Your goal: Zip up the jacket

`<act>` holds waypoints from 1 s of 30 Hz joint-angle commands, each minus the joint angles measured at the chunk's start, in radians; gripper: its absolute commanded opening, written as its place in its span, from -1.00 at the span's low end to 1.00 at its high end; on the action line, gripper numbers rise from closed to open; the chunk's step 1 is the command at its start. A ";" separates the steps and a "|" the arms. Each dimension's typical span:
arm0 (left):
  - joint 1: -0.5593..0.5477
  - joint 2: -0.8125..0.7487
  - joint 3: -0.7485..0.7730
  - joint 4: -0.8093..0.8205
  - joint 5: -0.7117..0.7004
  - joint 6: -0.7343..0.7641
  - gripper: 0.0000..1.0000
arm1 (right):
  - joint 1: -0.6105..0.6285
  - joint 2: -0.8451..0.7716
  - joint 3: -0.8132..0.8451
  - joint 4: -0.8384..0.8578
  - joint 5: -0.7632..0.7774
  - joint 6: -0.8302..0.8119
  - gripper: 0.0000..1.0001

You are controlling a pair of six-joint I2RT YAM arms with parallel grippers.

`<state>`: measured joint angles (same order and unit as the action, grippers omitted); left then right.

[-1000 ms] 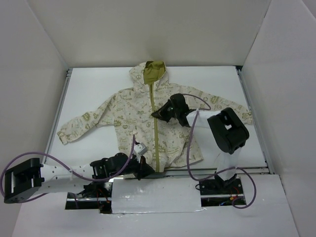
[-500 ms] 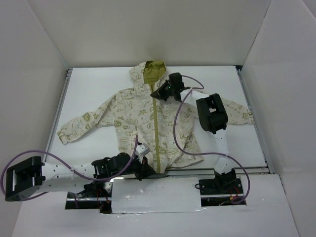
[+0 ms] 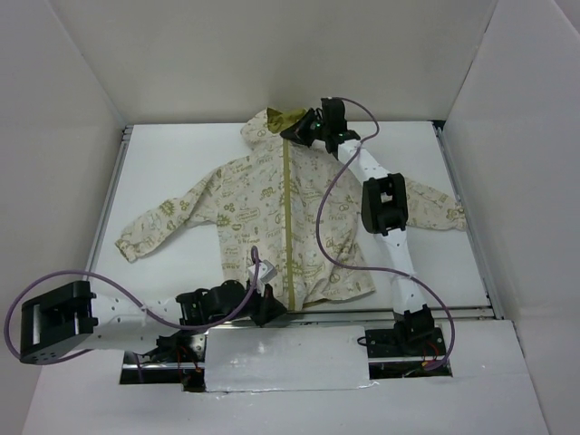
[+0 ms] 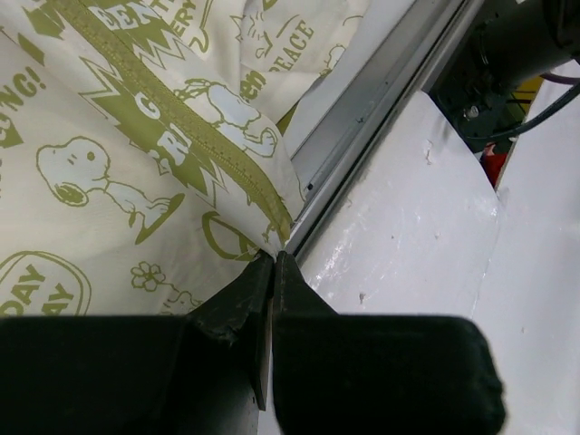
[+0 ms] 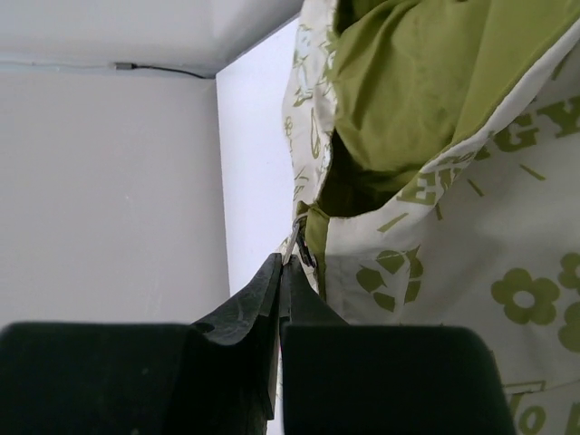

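Lying flat and front up on the white table (image 3: 181,163), the jacket (image 3: 240,204) is seen with its hood (image 3: 272,122) toward the far wall and a sleeve spread to either side. The hem is at the near edge, beside the metal rail (image 4: 381,127). The olive zipper (image 3: 286,217) is seen as one straight line from hem to neck, with the front panels drawn together along it. The left gripper (image 4: 274,260) is set low at the hem, its jaws pressed together to a hairline gap, and the bottom corner of the zipper tape is pinched at the tips. The right gripper (image 5: 284,263) is reached out to the far end, at the throat of the hood, its jaws likewise closed tight. A small piece of zipper hardware is caught at the tips; whether it is the pull itself cannot be told. The olive hood lining (image 5: 408,91) is seen gaping open just beyond.
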<state>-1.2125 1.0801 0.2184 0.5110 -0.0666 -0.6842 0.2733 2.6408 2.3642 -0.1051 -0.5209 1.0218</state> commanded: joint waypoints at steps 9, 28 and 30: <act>-0.021 0.035 0.125 -0.198 -0.234 -0.130 0.03 | -0.028 -0.031 0.101 0.119 -0.016 -0.111 -0.27; 0.782 -0.272 0.679 -1.146 -0.460 -0.189 0.99 | 0.000 -1.382 -0.895 -0.286 0.399 -0.644 1.00; 0.941 -0.257 0.780 -1.216 -0.437 -0.124 0.99 | 0.001 -1.569 -0.953 -0.388 0.499 -0.648 1.00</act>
<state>-0.4252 0.8307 0.8822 -0.5610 -0.5709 -0.9081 0.2783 1.2293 1.5131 -0.3649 -0.2054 0.4492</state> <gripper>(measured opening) 0.994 0.997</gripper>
